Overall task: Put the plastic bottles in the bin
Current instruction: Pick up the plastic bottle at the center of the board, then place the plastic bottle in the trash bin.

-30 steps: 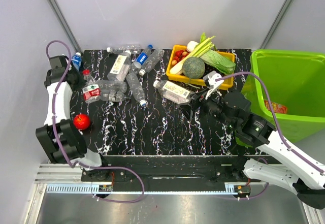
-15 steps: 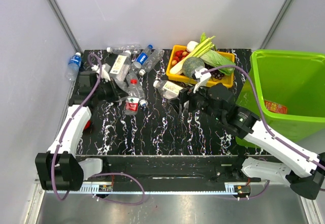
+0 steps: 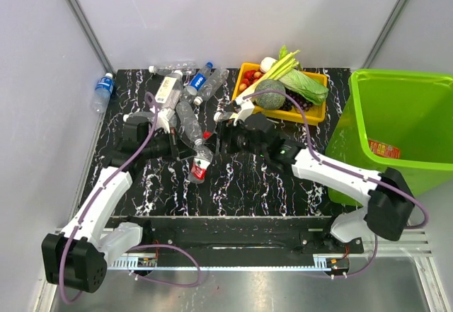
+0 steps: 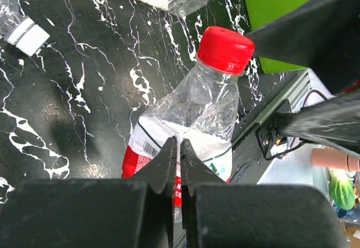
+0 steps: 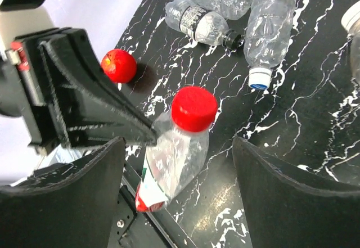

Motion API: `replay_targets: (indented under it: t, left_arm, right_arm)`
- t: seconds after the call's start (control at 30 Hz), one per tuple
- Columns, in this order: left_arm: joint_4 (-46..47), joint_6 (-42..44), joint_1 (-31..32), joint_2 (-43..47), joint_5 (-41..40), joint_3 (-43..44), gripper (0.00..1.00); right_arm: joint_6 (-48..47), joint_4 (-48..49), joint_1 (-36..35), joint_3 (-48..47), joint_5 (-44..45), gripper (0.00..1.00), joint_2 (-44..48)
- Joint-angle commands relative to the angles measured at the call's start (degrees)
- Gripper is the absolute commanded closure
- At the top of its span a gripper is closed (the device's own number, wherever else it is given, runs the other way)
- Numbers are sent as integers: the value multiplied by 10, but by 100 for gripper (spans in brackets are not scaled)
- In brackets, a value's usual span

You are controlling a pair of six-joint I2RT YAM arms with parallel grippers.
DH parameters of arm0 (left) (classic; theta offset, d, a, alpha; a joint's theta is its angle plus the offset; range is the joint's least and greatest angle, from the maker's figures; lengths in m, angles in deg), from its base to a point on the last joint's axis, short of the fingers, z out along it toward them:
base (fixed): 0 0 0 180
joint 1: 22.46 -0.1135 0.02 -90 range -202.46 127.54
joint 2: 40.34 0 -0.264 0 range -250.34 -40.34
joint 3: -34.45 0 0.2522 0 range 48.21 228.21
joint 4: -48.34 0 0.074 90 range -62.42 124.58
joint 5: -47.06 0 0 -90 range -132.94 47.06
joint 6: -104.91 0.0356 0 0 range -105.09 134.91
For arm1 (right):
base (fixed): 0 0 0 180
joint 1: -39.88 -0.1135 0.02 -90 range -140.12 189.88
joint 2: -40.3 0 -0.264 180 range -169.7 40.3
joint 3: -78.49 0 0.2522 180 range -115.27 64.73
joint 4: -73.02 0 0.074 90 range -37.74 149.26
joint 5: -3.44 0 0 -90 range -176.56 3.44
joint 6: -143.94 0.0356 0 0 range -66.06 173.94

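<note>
Now your left jaws were clenched on the clear plastic bottle with a red cap (image 4: 203, 104) over the black marbled bench (image 4: 84, 90); your right jaws stood released beside it.

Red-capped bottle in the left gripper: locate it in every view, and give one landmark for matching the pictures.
Top external: the red-capped bottle sits just left of centre, cap toward the top of the picture.
Left wrist: mid-frame, cap at upper right.
Right wrist: lower centre, with its cap uppermost.
Shared landmark: the left gripper, clamped on the bottle's crumpled body, shows in all three views.
</note>
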Motion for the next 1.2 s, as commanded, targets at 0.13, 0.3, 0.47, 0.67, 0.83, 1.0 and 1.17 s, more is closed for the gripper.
replay_targets:
  t: [0.13,0.3,0.47,0.67,0.83,1.0,1.17]
  left_arm:
    - [5,29,31,47,-28,1,100]
    - [0,31,32,61,-37,2,100]
    - [-9,34,33,65,-63,7,85]
    - [-21,36,33,68,-72,10,1]
    - [-25,38,33,80,-94,10,1]
    - [-27,40,33,85,-93,11,1]
    - [-19,40,40,96,-90,8,1]
  right_arm:
    - [81,76,-13,-77,39,25,-81]
    - [96,140,-16,-68,19,59,-97]
    - [102,160,-16,-51,31,75,-95]
    - [61,170,-14,-49,66,76,-91]
    - [-54,115,23,-88,107,77,-52]
    - [-121,80,74,-107,132,78,12]
    - [-212,11,86,-150,200,77,85]
